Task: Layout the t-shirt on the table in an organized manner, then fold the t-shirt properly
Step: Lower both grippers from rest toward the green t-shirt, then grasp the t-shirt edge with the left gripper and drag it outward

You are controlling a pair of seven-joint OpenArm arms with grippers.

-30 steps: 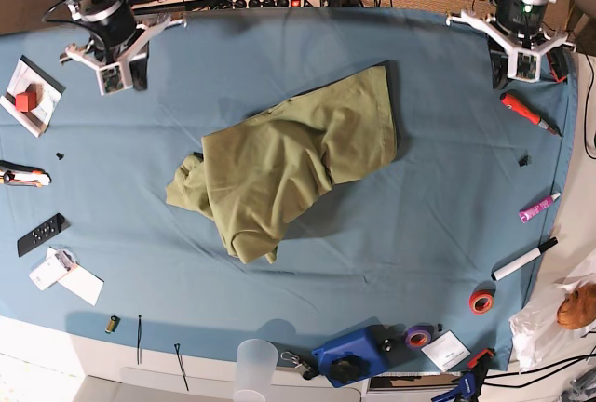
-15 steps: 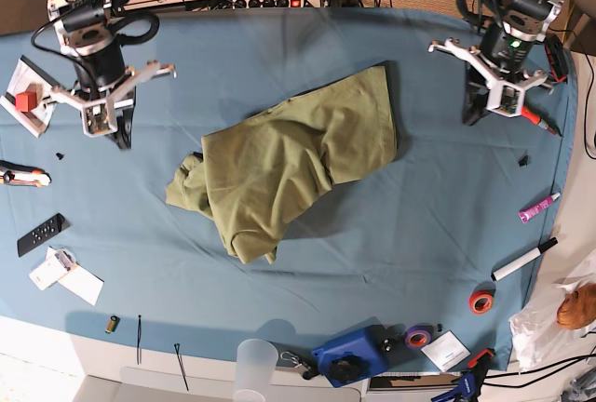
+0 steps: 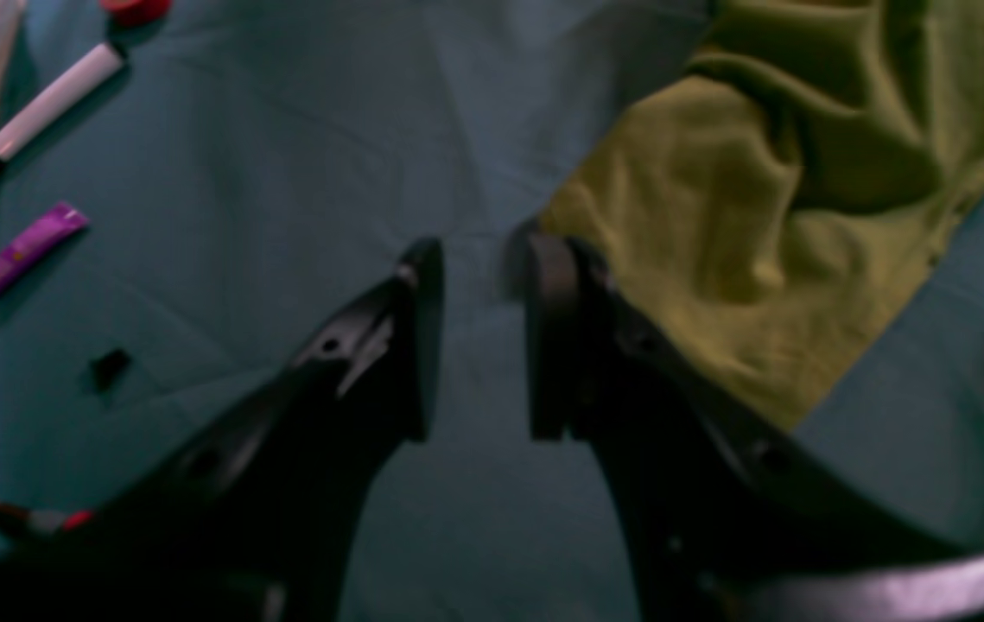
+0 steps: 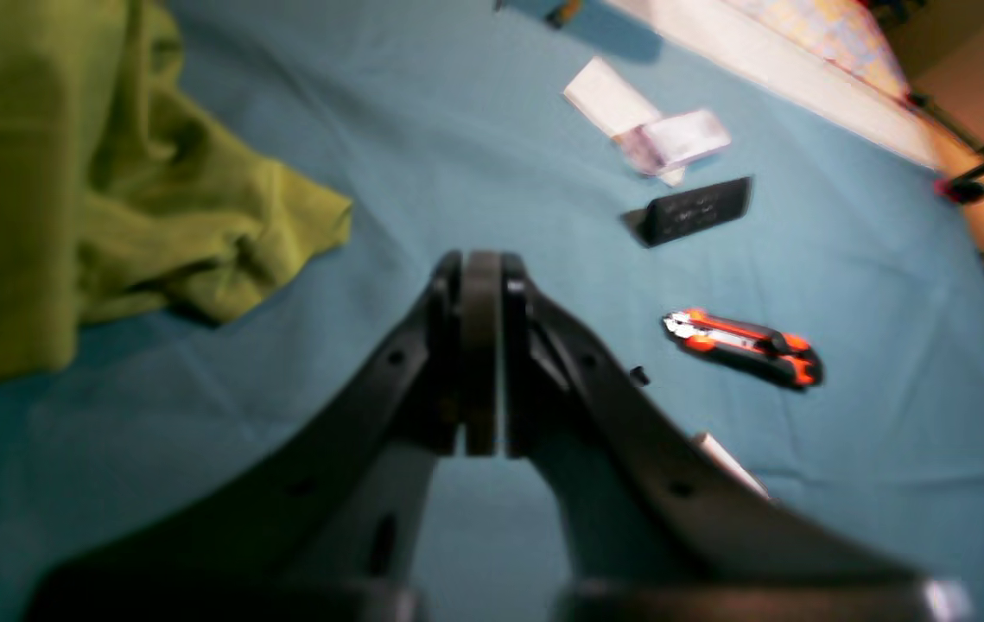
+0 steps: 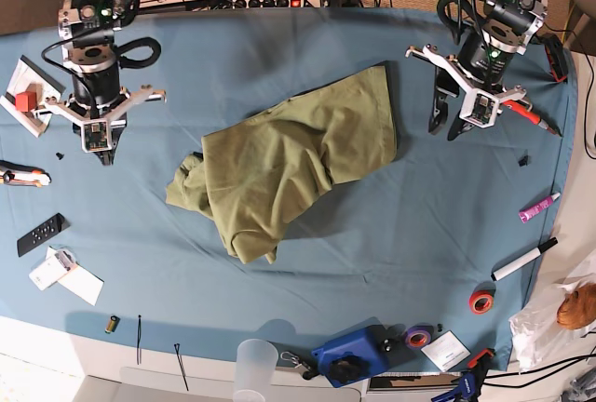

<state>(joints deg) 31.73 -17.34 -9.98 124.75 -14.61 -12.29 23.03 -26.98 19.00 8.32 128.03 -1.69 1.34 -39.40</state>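
T-shirt (image 5: 293,162) lies crumpled mid-table (image 5: 410,234), touching neither arm. L gripper (image 3: 474,337) hangs tilted near far edge just beside shirt, jaws parted, empty; R gripper (image 4: 481,354) hangs toward far-corner side, pads pressed together, nothing held.

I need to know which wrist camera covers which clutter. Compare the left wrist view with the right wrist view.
Left wrist only: the left gripper, jaws parted, a white marker and a purple tube. Right wrist only: the right gripper, jaws together, an orange utility knife, a black remote and white cards. Both: the crumpled t-shirt on the blue table.
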